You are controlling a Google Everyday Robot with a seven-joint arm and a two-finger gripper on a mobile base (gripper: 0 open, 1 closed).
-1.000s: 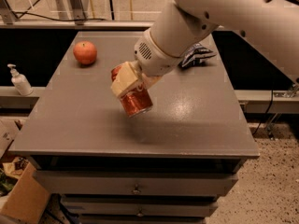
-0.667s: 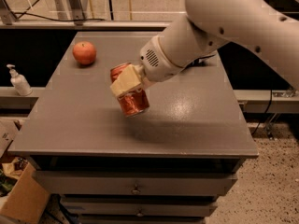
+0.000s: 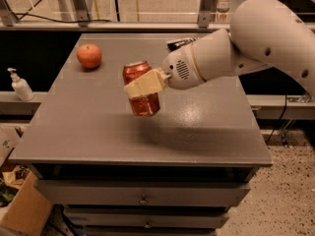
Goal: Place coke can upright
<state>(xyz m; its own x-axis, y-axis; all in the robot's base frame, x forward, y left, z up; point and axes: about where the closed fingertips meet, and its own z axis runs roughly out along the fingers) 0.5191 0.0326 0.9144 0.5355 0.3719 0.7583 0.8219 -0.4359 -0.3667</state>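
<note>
The coke can point(image 3: 143, 102) is a red can with a silver top. It is nearly upright, tilted slightly, held just above the middle of the grey table point(image 3: 88, 127). My gripper point(image 3: 143, 84) comes in from the right on the white arm. Its cream fingers point(image 3: 140, 86) are shut around the can's middle. The can's shadow lies on the table under it.
A red-orange apple point(image 3: 89, 56) sits at the table's back left. A dark bag point(image 3: 176, 43) lies at the back, partly hidden by my arm. A white pump bottle point(image 3: 19, 85) stands on a ledge left of the table. A cardboard box point(image 3: 24, 210) is on the floor.
The arm has turned so the can swung from tilted to nearly upright. The arm now reaches in more from the right.
</note>
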